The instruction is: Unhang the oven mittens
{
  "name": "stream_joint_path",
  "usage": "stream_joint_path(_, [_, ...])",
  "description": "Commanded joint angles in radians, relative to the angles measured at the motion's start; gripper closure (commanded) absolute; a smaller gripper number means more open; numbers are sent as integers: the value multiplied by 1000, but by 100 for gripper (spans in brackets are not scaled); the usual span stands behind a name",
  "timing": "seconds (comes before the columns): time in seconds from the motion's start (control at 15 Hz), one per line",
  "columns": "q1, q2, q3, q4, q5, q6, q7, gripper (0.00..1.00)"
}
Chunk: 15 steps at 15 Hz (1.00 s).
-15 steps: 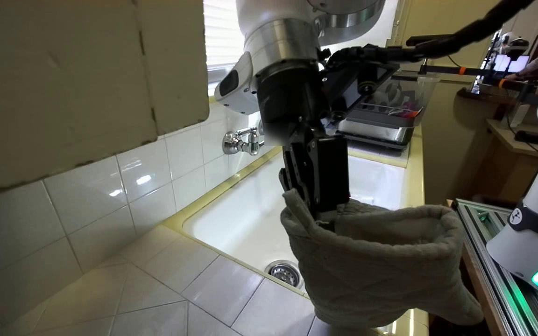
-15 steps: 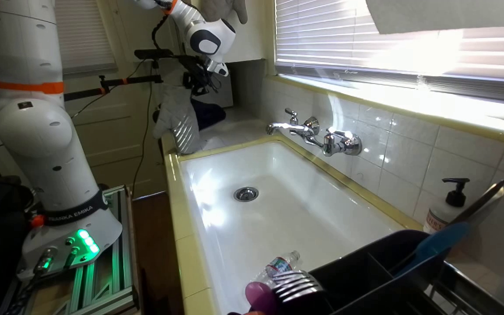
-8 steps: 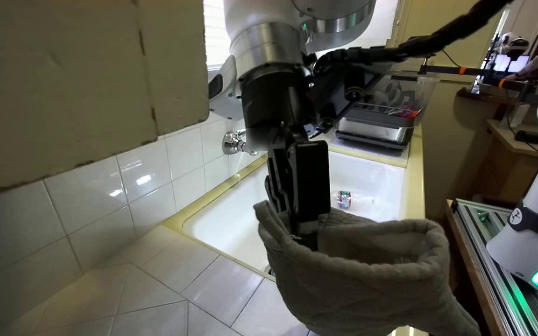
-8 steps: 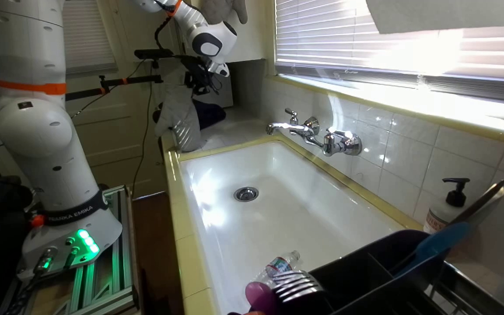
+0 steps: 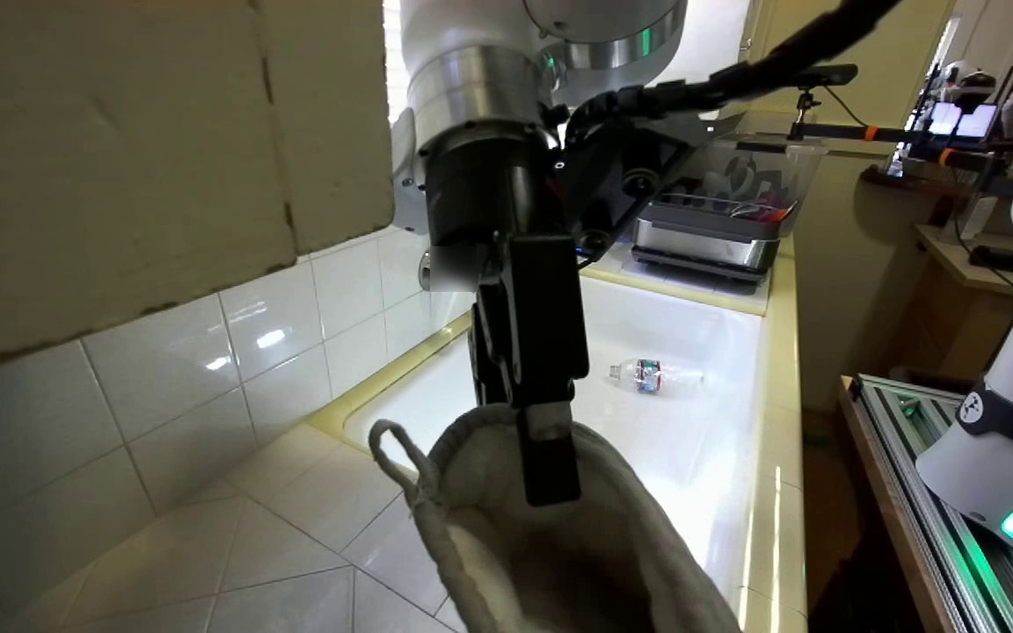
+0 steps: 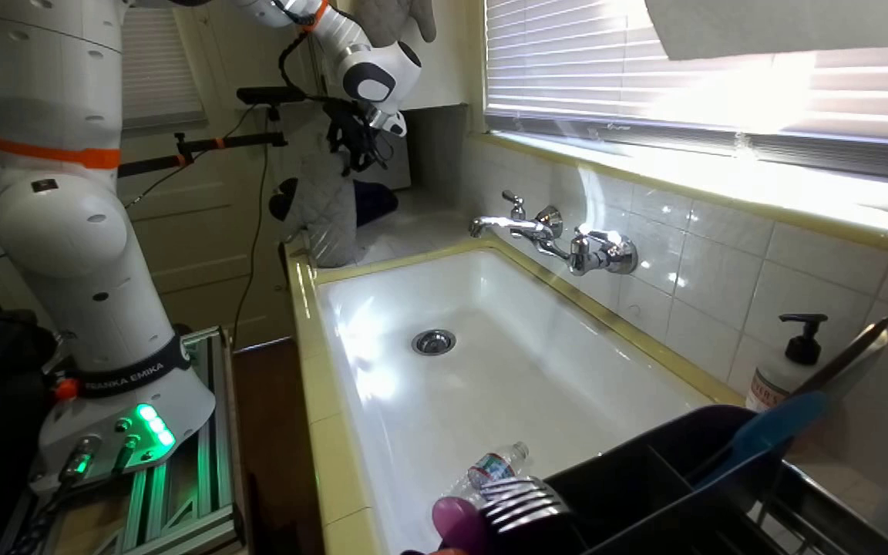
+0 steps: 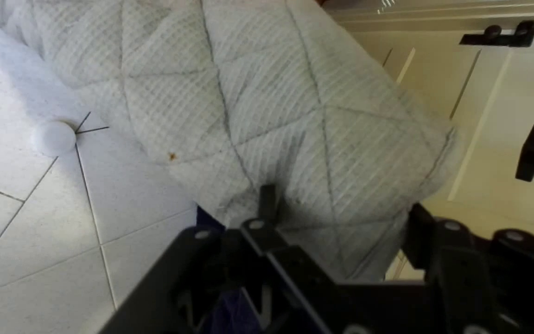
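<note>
A pale grey quilted oven mitten (image 5: 621,510) hangs at the tiled counter corner, mouth facing up, its cloth loop (image 5: 410,450) standing free at the side. My gripper (image 7: 341,213) is open, fingers spread wide. In an exterior view one black fingertip (image 5: 550,475) reaches into the mitten's mouth; the second is hidden behind the rim. The wrist view shows fabric lying across the gap, touching the left finger. Whether the mitten rests on the counter or still hangs on a finger, I cannot tell. A second grey mitten (image 6: 382,19) hangs on the cabinet, partly cut off.
The white sink (image 6: 482,370) lies beside the mitten, with a faucet (image 6: 506,223) on the wall. A hanging cabinet (image 5: 163,158) stands close to the arm. Dark blue cloth (image 6: 376,202) lies on the counter. A plastic bottle (image 5: 647,375) is in the sink.
The fingers have spread apart. The mitten has swung round and sunk, so its mouth shows and its loop has come clear of the gripper. The arm has shifted slightly toward the cabinet.
</note>
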Motion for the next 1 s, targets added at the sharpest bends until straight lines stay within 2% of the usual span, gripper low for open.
stream_joint_path(0.0, [3,14,-1,17,3,21,22,5])
stream_joint_path(0.13, [-1,11,-5,15,4,24,29,0])
stream_joint_path(0.67, [-23,-22,-30,-5,7,57,61,0])
stream_joint_path(0.93, [-28,-84,-33,-19,-10,95,52,0])
